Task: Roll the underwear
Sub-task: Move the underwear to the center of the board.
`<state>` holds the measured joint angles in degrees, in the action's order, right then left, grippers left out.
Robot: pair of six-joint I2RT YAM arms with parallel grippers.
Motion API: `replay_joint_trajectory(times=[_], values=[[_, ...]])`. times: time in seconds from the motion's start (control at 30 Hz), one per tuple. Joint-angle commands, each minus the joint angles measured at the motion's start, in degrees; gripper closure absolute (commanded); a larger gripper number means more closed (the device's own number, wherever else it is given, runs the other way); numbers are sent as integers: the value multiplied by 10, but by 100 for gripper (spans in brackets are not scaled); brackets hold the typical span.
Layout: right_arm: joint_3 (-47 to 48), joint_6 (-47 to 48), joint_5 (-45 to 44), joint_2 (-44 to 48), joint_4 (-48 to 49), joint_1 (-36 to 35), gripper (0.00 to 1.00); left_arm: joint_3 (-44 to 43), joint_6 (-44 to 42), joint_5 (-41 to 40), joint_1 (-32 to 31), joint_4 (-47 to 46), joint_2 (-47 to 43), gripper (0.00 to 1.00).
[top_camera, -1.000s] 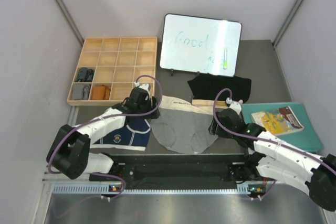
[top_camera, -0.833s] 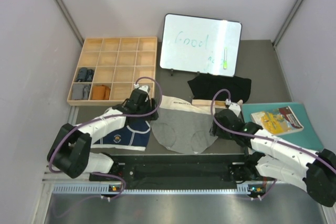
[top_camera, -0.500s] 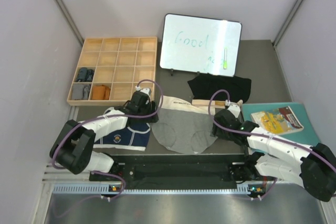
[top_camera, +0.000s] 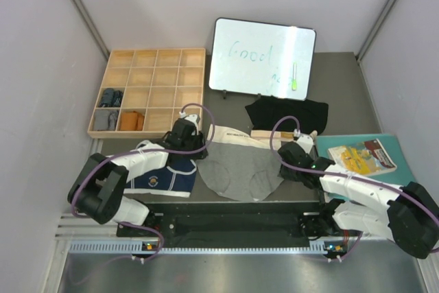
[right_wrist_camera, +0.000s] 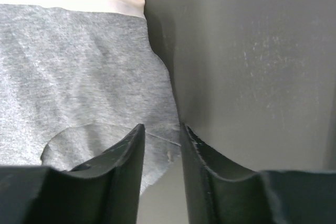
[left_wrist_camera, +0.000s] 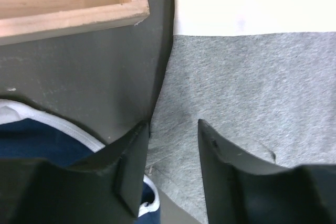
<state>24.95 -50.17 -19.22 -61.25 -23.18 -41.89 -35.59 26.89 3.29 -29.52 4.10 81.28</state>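
The grey underwear (top_camera: pixel 240 166) with a cream waistband lies flat at the table's middle. My left gripper (top_camera: pixel 197 150) is down at its left edge. In the left wrist view the left gripper (left_wrist_camera: pixel 173 127) has its jaws apart astride that grey underwear (left_wrist_camera: pixel 252 77) edge, with cloth lying flat between them. My right gripper (top_camera: pixel 284 166) is at the right edge. In the right wrist view the right gripper (right_wrist_camera: pixel 161 128) shows a narrow gap over the grey underwear (right_wrist_camera: pixel 79 77) hem. The navy underwear (top_camera: pixel 164 176) lies to the left and the black underwear (top_camera: pixel 287 113) behind.
A wooden compartment tray (top_camera: pixel 156 51) stands at the back left with rolled cloth items (top_camera: pixel 110 97) in it; its corner (left_wrist_camera: pixel 79 17) shows close to my left gripper. A whiteboard (top_camera: pixel 262 56) leans at the back. A teal folder (top_camera: pixel 401 180) with a book (top_camera: pixel 362 156) lies at the right.
Both grippers have come down onto the grey underwear's side edges, and both pairs of jaws have narrowed. The cloth has not moved.
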Motion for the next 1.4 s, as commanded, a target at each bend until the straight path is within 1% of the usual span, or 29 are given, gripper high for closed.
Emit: replay_joint_trajectory(times=[0.0,0.03,0.07,0.1,0.13,0.17,0.2,0.27,0.4,0.6,0.77,0.8,0.83,0.87,0.9,0.97,1.0,1.03,1.13,1.2,1.27,1.37], values=[[-2,-6,16,-11,-11,-6,71,22,-1,17,-2,-4,17,57],[-3,-5,16,-11,-13,-7,80,22,-1,21,-3,-3,19,63],[-4,-6,17,-9,-15,-6,84,22,-1,22,-5,-3,19,71],[-5,-7,17,-8,-18,-6,88,24,-1,22,-7,-3,19,76],[-6,-6,18,-6,-23,-6,95,24,-1,22,-8,-3,18,79],[-6,-7,21,-5,-25,-6,98,25,-1,22,-11,-3,17,88],[-7,-7,24,-3,-27,-7,100,27,0,23,-12,-3,15,92],[-7,-7,29,0,-39,-6,100,32,4,25,-18,-1,10,100],[-6,-11,26,12,-71,-6,100,49,24,31,-29,-1,-12,100],[-3,-26,15,68,-132,-7,100,76,62,20,-49,25,-87,100],[5,-27,-9,83,-147,-6,100,84,83,37,-51,31,-124,100],[12,-25,-14,79,-153,-7,100,83,83,39,-51,35,-127,99],[19,-24,-20,76,-158,-5,97,80,83,38,-51,38,-127,90],[24,-22,-28,74,-163,-6,89,71,80,36,-51,42,-126,69],[40,-17,-32,69,-170,-6,78,66,76,30,-51,54,-125,62],[57,-7,-41,68,-186,-6,63,43,62,2,-51,70,-122,47],[75,2,-42,68,-189,-6,53,33,56,-7,-51,81,-119,45],[83,7,-39,68,-188,-6,51,24,53,-19,-50,87,-117,43],[101,13,-11,72,-163,-18,50,-15,40,-52,-49,80,-97,41],[106,-2,-9,72,-144,-52,50,-39,26,-75,-49,69,-72,40],[104,-13,-1,62,-112,-84,50,-60,13,-79,-44,56,-48,40],[97,-35,9,38,-80,-101,50,-89,-3,-87,-41,40,7,41]])
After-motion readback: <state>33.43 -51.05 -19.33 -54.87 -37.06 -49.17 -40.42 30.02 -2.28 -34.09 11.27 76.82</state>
